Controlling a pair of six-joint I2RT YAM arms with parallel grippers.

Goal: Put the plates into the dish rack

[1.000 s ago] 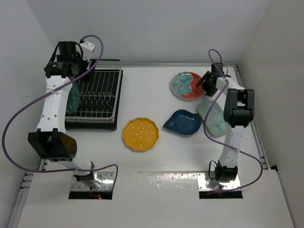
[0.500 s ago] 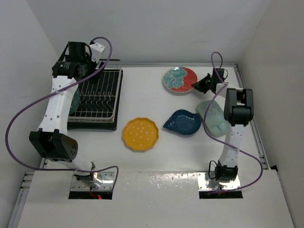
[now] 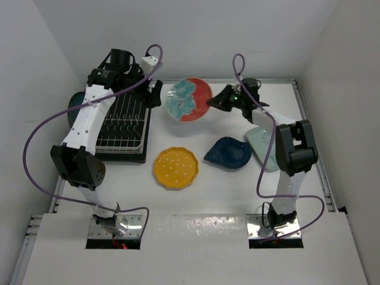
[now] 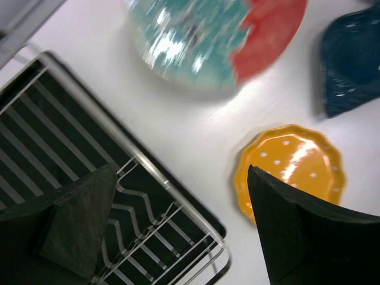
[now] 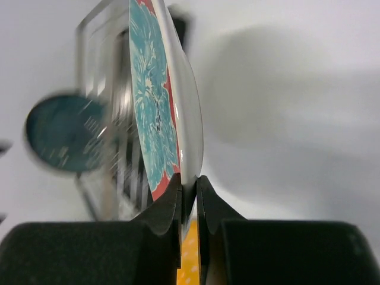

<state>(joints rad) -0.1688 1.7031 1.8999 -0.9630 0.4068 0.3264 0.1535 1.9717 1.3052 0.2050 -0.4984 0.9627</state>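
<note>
My right gripper point(image 3: 212, 103) point(image 5: 189, 189) is shut on the rim of the round red-and-turquoise plate point(image 3: 189, 99) point(image 5: 155, 101), holding it face up in the air right of the dish rack point(image 3: 122, 127) point(image 4: 65, 154). My left gripper point(image 3: 152, 92) point(image 4: 184, 231) hangs open and empty over the rack's right rim, close to that plate point(image 4: 219, 41). A dark teal plate point(image 3: 74, 105) point(image 5: 59, 139) stands at the rack's left side, partly hidden by the left arm. On the table lie the yellow plate point(image 3: 175, 167) point(image 4: 291, 172), the blue leaf plate point(image 3: 228, 153) point(image 4: 353, 59) and the mint plate point(image 3: 263, 145).
The rack sits in a black tray point(image 3: 146, 127) at the table's left. White walls close in the left, back and right sides. A purple cable point(image 3: 35, 142) loops off the left arm, and another point(image 3: 261, 172) hangs by the right arm.
The right gripper shut on the red-and-turquoise plate, lifted it and carried it left toward the rack. The left arm swung right across the rack, its jaws spreading wider.
</note>
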